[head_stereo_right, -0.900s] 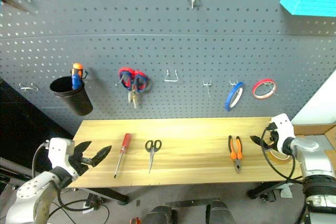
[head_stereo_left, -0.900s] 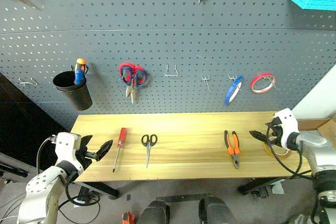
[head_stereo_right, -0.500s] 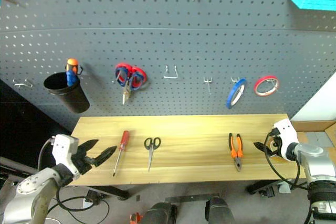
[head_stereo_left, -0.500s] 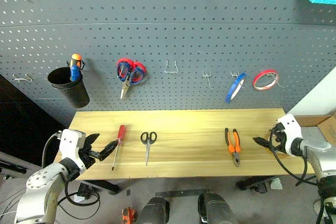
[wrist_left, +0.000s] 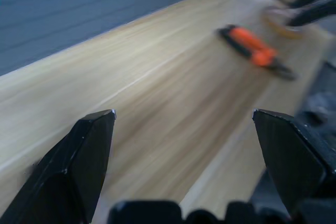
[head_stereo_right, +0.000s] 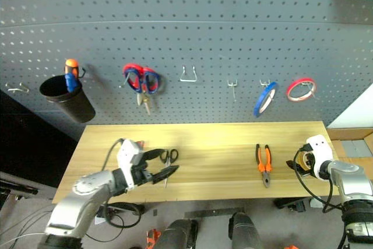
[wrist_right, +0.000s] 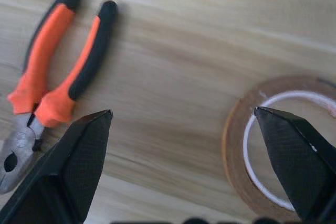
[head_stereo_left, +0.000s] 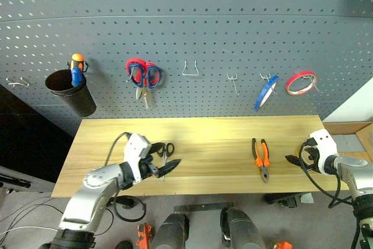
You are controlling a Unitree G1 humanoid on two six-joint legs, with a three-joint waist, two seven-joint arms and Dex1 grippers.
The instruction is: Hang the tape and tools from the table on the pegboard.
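Wooden table (head_stereo_left: 221, 129) runs across the lower middle of the frame, nothing from it hung yet; I judge this the reach-in step, before any pickup. Left to right: my left gripper (head_stereo_left: 165, 164) is over the lower left of the table, jaws spread wide and empty, hovering on top of the black-handled scissors (head_stereo_left: 168, 148); the red-handled screwdriver I can't pick out, likely under my arm, can't tell. Orange-and-black pliers (head_stereo_left: 261, 156) lie right of centre, apart from both claws. My right gripper (head_stereo_left: 294, 158) is at the right end of the table, jaws fully apart, holding nothing; the wrist view puts the yellow tape (wrist_right: 273, 145) flat on the wood just ahead of one finger, the pliers off by the other. Pegboard (head_stereo_left: 192, 33) fills the upper frame; two bare hooks (head_stereo_left: 190, 69) sit in the middle, between the hung red-and-blue scissors (head_stereo_left: 143, 77) and the blue roll (head_stereo_left: 265, 92). Next, as I judge it: drop a claw over its item, close, lift to a free hook; tape needs one finger through or under the ring. No brand, label or writing readable anywhere.
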